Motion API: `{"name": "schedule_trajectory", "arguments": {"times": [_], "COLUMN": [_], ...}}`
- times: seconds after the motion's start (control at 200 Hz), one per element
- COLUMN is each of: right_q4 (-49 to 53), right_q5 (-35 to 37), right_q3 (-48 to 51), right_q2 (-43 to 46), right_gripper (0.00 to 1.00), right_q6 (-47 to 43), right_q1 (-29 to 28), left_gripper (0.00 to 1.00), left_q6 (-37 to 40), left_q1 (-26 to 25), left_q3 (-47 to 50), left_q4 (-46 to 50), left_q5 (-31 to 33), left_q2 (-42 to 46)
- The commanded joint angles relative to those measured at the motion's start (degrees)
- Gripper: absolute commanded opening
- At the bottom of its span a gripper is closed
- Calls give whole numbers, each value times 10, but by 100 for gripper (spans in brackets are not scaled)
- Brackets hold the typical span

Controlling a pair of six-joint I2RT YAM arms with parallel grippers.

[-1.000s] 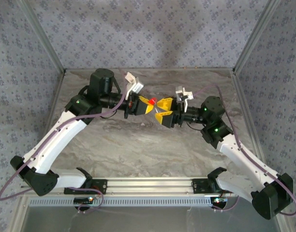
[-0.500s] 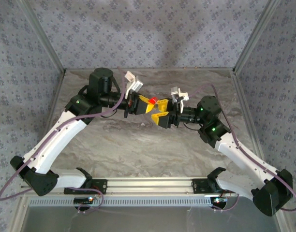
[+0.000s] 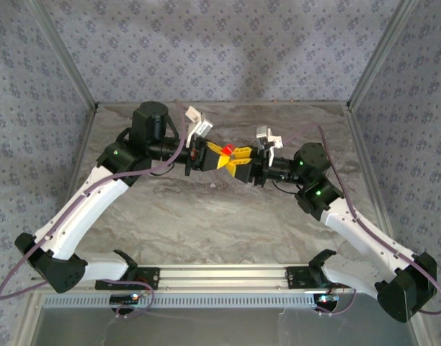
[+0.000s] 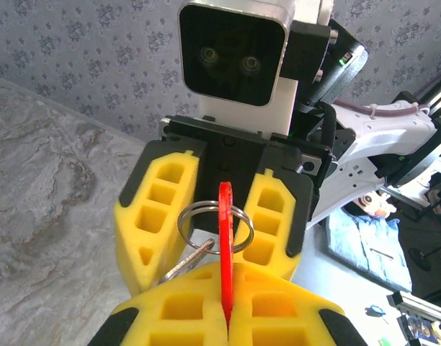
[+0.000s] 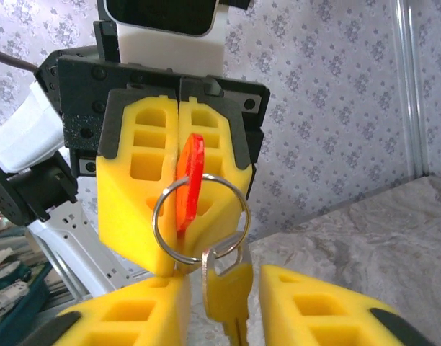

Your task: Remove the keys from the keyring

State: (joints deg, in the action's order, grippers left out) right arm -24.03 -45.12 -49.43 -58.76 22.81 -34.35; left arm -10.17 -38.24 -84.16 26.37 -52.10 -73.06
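my left gripper (image 4: pixel 228 310): clamped on red tag (image 5: pixel 189 180)
my right gripper (image 5: pixel 224 313): jaws apart, straddling key (image 5: pixel 228 292) at 6 o'clock of keyring (image 5: pixel 156 216)
tip: pinch key square, then walk it round

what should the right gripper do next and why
Probably close the right gripper on the key: the key hangs between its open jaws, apparently not yet pinched, while the left gripper is shut on the red tag, anchoring the other end.

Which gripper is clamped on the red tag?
The left gripper: its jaws are shut on the red tag; the right gripper stands open around the key.
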Motion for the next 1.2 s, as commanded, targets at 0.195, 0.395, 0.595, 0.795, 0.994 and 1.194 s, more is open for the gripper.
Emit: {"name": "schedule_trajectory", "arguments": {"times": [0.195,0.395,0.595,0.795,0.994,1.194], "right_q4": [10,47,67,41,-30,-56], "right_q5": [30,78,70,45,28,28], "right_q3": [-22,-26,-29,-23,7,19], "right_q2": [19,35,40,31,32,40], "right_gripper": [8,0,6,31,50,73], "right_q6": [-10,-27,-35,-35,-11,-13], "right_q1": [-2,-2,-4,-18,-20,-20], "left_gripper": [0,0,0,0,0,0], "left_q6": [-7,-13,-25,-37,-36,-47], "left_q1": [4,8,9,8,8,6], "left_q3": [15,33,47,36,15,9], "left_q4": [-27,-39,-56,-63,-46,-55], "left_q5": [-8,3,6,-7,-17,-26], "left_q2": [26,37,46,42,34,31]}}
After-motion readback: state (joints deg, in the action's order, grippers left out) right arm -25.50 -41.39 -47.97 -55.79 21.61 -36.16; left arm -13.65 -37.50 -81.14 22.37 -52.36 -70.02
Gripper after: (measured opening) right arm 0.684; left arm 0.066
